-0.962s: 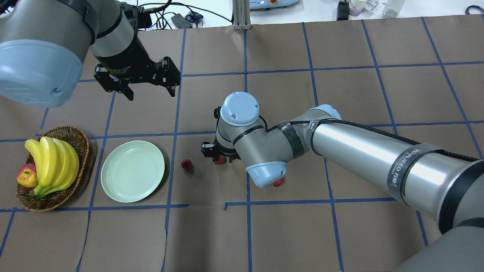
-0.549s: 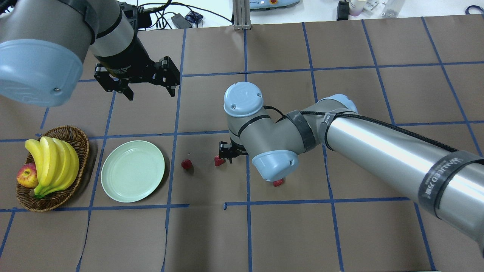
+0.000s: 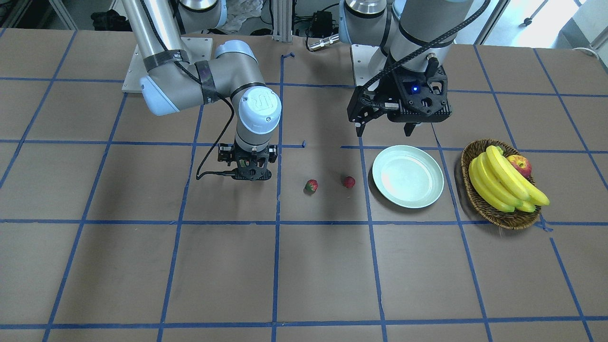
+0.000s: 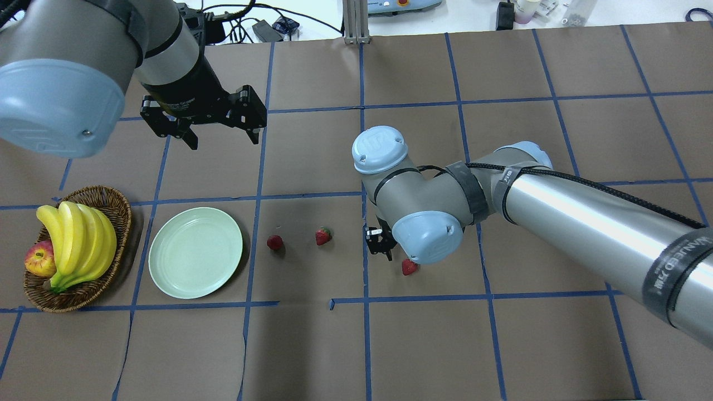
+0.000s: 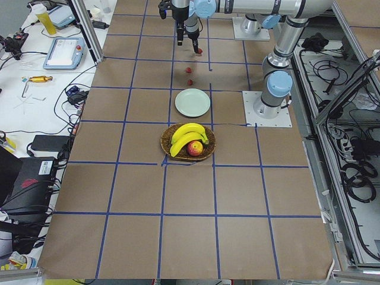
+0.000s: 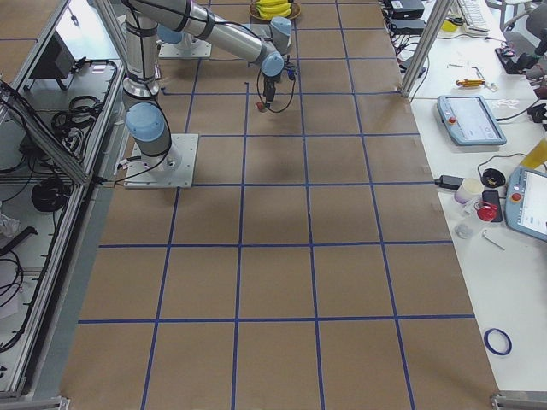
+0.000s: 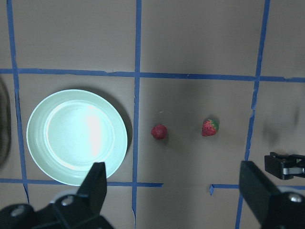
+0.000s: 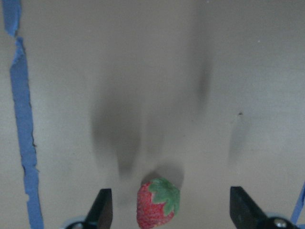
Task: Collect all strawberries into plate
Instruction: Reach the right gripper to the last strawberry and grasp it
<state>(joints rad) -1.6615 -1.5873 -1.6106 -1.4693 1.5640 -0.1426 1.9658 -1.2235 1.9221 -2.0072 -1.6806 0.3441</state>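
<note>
grippers first. found the right gripper [image 4: 381, 249] low over the table [image 4: 557, 139], fingers [image 8: 102, 210] spread wide, nothing pinched. saw in its wrist view the third strawberry [image 8: 157, 202] lying on the table between those fingers, untouched; took it for the one just beside the right wrist from overhead, farthest from the plate [image 4: 195, 252]. found the left gripper [image 4: 223, 139] spread as well, empty, held high above the table near the plate.

moving outward: spotted the middle strawberry [image 4: 323, 235] and the first strawberry [image 4: 274, 241] on bare table in a loose row, the first near the plate's rim but apart from it. found nothing in the plate.

judged the task barely begun: none collected, all three left to carry over, a grasp on the third seemingly the step in hand.

counted three strawberries, all on the table; one plate; one basket [image 4: 120, 203] on the plate's far side, holding one bunch of bananas [image 4: 78, 239] and one apple [image 4: 39, 259]; two grippers.
</note>
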